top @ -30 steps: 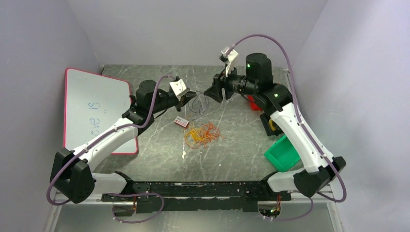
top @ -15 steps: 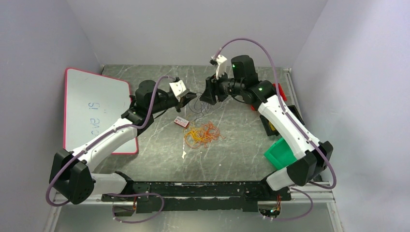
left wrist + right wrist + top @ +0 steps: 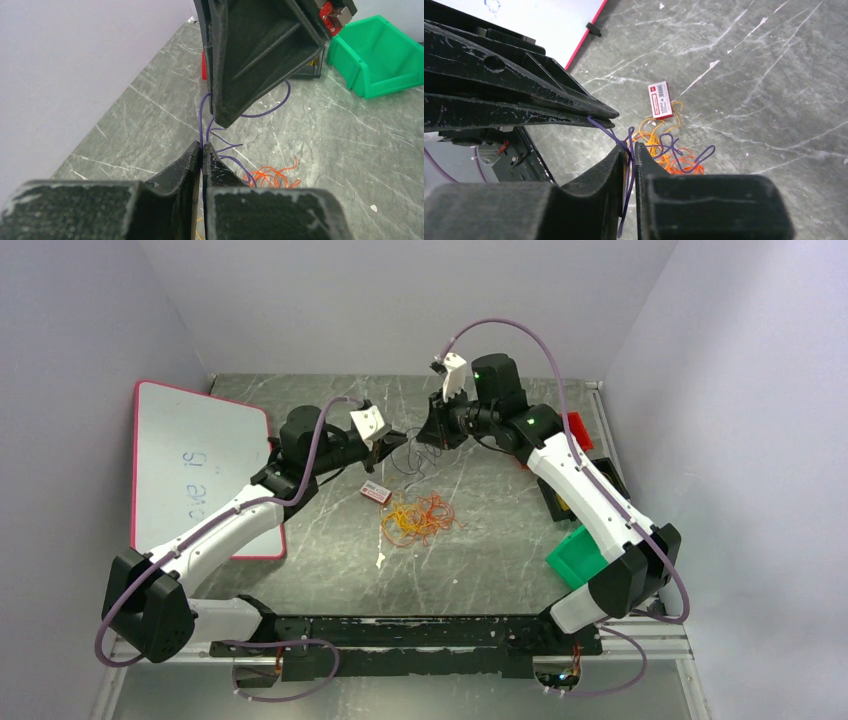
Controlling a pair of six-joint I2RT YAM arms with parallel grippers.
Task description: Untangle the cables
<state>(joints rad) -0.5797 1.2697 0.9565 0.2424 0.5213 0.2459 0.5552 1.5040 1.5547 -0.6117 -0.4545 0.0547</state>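
Orange cables (image 3: 420, 519) lie beside a red-white packet (image 3: 375, 491), label illegible.

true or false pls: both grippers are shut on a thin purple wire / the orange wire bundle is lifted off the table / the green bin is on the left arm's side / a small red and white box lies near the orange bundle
1. True: the left gripper and the right gripper are each shut on the purple wire.
2. False: the orange bundle lies on the table, below both grippers.
3. False: the green bin sits on the right arm's side.
4. True: the small box lies just beside the bundle.
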